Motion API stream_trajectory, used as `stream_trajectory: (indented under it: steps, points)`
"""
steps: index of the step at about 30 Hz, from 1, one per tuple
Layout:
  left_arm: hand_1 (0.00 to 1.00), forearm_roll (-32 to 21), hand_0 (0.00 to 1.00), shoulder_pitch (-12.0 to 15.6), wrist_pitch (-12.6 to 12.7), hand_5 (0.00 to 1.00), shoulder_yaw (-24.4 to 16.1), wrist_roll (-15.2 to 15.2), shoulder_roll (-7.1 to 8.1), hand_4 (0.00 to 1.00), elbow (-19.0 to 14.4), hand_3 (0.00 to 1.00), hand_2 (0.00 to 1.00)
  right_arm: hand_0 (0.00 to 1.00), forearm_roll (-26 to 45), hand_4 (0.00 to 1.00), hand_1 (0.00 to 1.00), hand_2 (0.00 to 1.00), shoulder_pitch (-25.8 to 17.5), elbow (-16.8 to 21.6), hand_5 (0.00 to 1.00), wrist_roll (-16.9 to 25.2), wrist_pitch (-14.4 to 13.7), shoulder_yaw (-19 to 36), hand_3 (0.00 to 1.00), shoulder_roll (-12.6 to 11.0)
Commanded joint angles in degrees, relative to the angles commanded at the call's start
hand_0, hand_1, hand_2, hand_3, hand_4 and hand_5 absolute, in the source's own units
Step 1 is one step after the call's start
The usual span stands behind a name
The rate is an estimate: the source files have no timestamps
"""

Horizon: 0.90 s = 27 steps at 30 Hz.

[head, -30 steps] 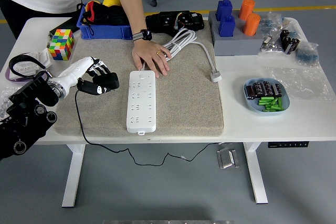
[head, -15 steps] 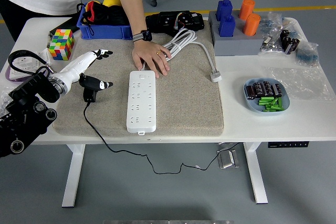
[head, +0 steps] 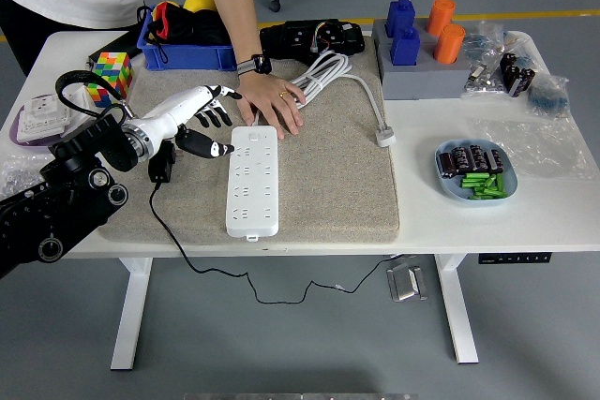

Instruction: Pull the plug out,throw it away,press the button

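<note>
Now the robot's left hand (head: 204, 122), white-backed with black fingers, hangs over the grey fabric mat (head: 328, 185) with its fingers spread and holding nothing, fingertips close to the left edge of the long white power strip (head: 253, 179). Just behind the hand, near its wrist, the black plug (head: 160, 167) lies loose on the mat, and its thin black cable (head: 216, 269) trails off the table's near edge. So unplugging and discarding look done, and pressing the button appears to be the step in hand. The button is near the strip's far end. A person's hand (head: 274, 103) rests flat just beyond that end, beside the coiled white cord (head: 323, 74), steadying it. To press well, the hand should close to one extended finger, come straight down, and stay clear of the person's fingers. No right hand is visible.
</note>
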Motion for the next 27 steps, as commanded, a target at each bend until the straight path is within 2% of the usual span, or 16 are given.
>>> stream_trajectory:
  steps: [6, 7, 11, 12, 17, 27]
  points:
    - [0.085, -2.69, 0.092, -3.1, -1.82, 0.002, 3.94, 1.94, -1.73, 0.36, 3.5, 0.709, 0.161, 0.767, 0.01, 0.883, 0.729, 0.724, -0.3, 0.02, 0.658, 0.0, 0.04, 0.1, 0.713, 0.25]
    - [0.027, -3.05, 0.091, -3.54, -2.35, 0.002, 4.17, 2.69, -2.35, 0.163, 4.38, 0.704, 0.114, 0.767, 0.01, 0.883, 0.729, 0.724, -0.36, 0.02, 0.658, 0.01, 0.01, 0.15, 0.713, 0.28]
    - [0.027, -4.27, 0.091, -4.97, -3.33, 0.002, 4.78, 4.57, -4.17, 0.163, 7.02, 0.704, 0.114, 0.767, 0.02, 0.883, 0.729, 0.724, -0.5, 0.08, 0.658, 0.01, 0.01, 0.13, 0.713, 0.23]
    - [0.019, -4.48, 0.084, -5.19, -3.42, 0.002, 4.85, 4.84, -4.49, 0.056, 7.49, 0.706, 0.124, 0.767, 0.02, 0.883, 0.729, 0.724, -0.52, 0.09, 0.658, 0.02, 0.0, 0.17, 0.713, 0.22]
    - [0.019, -6.59, 0.084, -7.57, -3.84, 0.002, 6.94, 6.34, -6.72, 0.056, 11.54, 0.706, 0.124, 0.767, -0.07, 0.883, 0.729, 0.724, -0.81, -0.09, 0.658, -0.02, 0.05, 0.27, 0.713, 0.33]
    - [0.019, -9.06, 0.082, -10.28, -3.33, 0.002, 10.71, 6.62, -9.49, 0.053, 17.13, 0.731, 0.128, 0.767, 0.05, 0.883, 0.729, 0.724, -0.89, 0.09, 0.658, 0.01, 0.02, 0.19, 0.713, 0.46]
